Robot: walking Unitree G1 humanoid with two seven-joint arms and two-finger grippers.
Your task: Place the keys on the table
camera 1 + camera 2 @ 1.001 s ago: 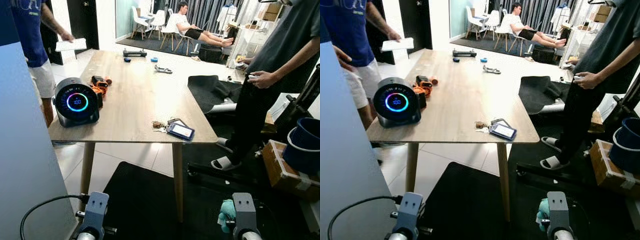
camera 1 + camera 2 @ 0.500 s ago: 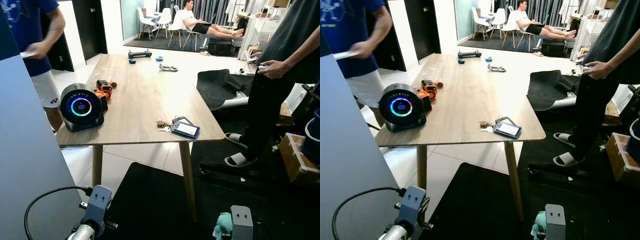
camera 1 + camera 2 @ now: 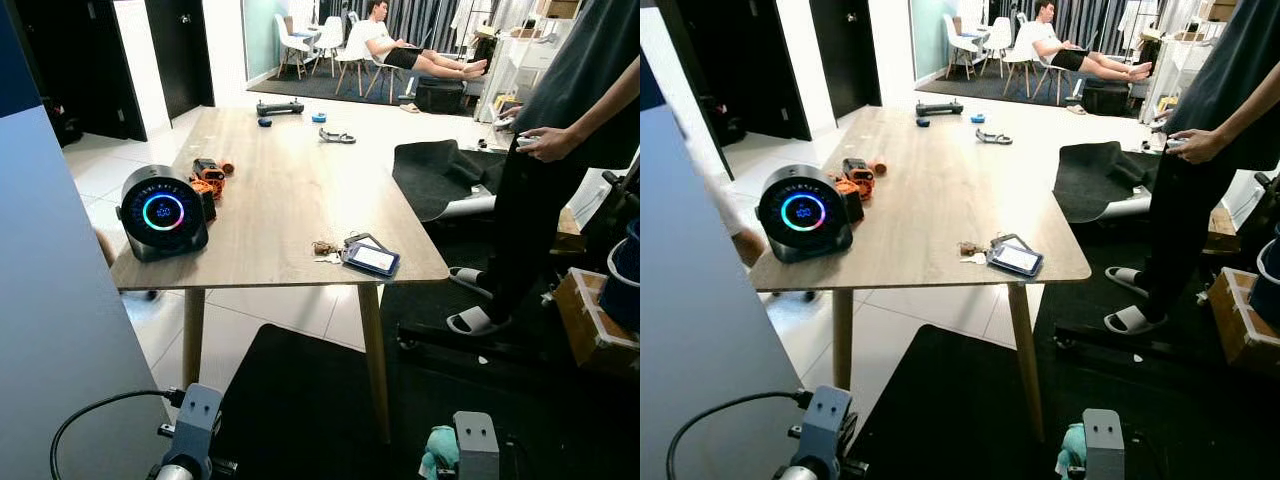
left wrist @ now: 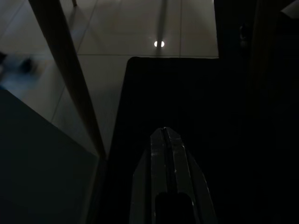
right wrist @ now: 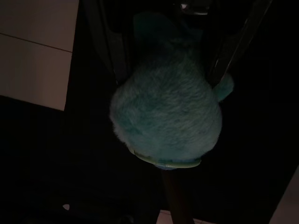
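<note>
The robot is standing in front of the wooden table with both arms hanging low over the black mat. The right gripper is holding a fluffy teal toy between its fingers, pinched closed on it. The left gripper is pressed fully together, holding nothing. A bunch of keys is lying near the table's front edge, just beside a blue card holder. A person is standing to the right.
</note>
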